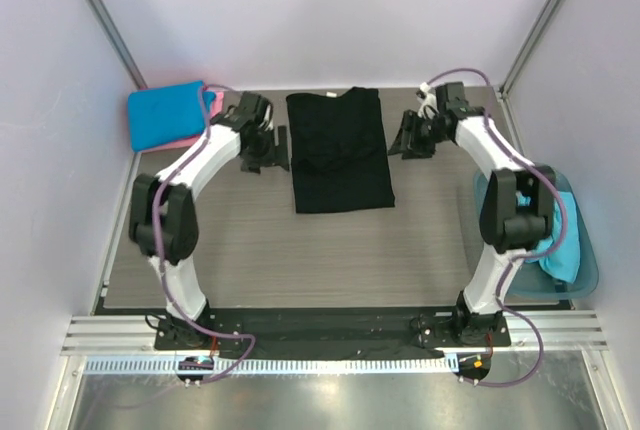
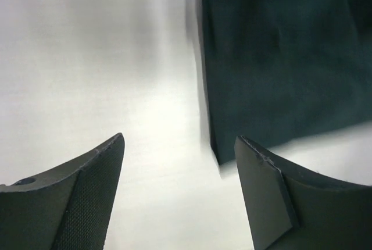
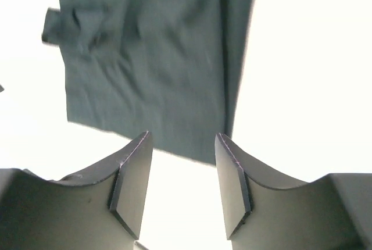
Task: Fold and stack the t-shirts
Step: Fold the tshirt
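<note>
A black t-shirt (image 1: 340,150) lies flat on the table at the back centre, folded into a long rectangle. My left gripper (image 1: 268,149) sits just off its left edge. In the left wrist view that gripper (image 2: 180,139) is open and empty over bare table, with a corner of the black t-shirt (image 2: 279,58) just past the right finger. My right gripper (image 1: 409,139) sits off the shirt's right edge. It is also open (image 3: 183,135), with the black t-shirt's (image 3: 157,58) edge just beyond its fingertips and nothing between them. A folded bright blue t-shirt (image 1: 168,113) rests on a pink one (image 1: 213,101) at the back left.
A translucent teal tub (image 1: 588,272) at the right edge of the table holds a turquoise t-shirt (image 1: 562,246), beside the right arm's elbow. Metal frame posts and pale walls close in the back corners. The arm bases stand on a black strip at the near edge.
</note>
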`<state>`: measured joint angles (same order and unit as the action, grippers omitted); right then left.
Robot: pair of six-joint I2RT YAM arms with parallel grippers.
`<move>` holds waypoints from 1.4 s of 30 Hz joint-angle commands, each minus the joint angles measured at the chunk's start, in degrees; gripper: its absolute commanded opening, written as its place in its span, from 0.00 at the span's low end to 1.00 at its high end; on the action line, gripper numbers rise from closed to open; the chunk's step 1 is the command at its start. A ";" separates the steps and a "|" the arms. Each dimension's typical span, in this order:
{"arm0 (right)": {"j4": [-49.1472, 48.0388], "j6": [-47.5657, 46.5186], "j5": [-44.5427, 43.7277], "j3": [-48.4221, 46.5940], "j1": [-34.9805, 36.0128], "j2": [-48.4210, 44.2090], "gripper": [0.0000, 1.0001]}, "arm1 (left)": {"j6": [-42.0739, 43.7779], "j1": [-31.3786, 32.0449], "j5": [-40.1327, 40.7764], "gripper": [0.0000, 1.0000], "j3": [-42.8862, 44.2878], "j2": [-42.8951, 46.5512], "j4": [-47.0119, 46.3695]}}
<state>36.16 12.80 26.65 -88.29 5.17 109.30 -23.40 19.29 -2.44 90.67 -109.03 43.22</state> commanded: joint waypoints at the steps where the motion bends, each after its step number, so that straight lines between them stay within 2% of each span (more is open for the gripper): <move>1: 1.89 -0.58 2.78 9.34 -2.35 -8.11 0.54 | -7.52 -4.16 -12.47 0.78 -10.05 8.13 1.96; 2: 1.81 -0.15 5.05 13.02 -2.97 -8.74 0.55 | -9.80 -5.48 -15.90 0.78 -12.86 8.57 -0.83; 3: 1.28 -0.23 6.03 14.54 -3.41 -9.27 0.56 | -14.35 -7.93 -24.63 0.78 -19.33 9.27 -3.03; 4: 1.02 -0.23 6.65 15.68 -4.28 -9.71 0.57 | -16.05 -9.08 -27.94 0.78 -21.83 9.28 -8.36; 7: -0.39 1.79 8.58 18.41 -6.29 -9.72 0.60 | -19.31 -11.99 -33.85 0.75 -25.28 7.88 -12.97; 11: -1.18 4.42 12.18 20.34 -8.68 -7.18 0.61 | -20.37 -10.94 -34.56 0.75 -24.84 6.20 -14.48; 18: -6.71 9.78 17.20 24.92 -8.86 -3.83 0.63 | -22.30 -8.40 -33.34 0.75 -24.05 2.43 -15.80; 29: -8.12 9.70 17.03 24.92 -8.77 0.74 0.63 | -20.99 -2.33 -31.67 0.67 -17.73 -5.04 -15.10; 42: -9.79 13.04 18.08 23.96 -5.96 2.94 0.60 | -19.32 -1.71 -29.38 0.60 -14.30 -6.98 -11.85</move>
<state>28.34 24.69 45.80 -63.90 -1.78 111.31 -44.34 17.85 -33.58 74.98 -115.39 29.95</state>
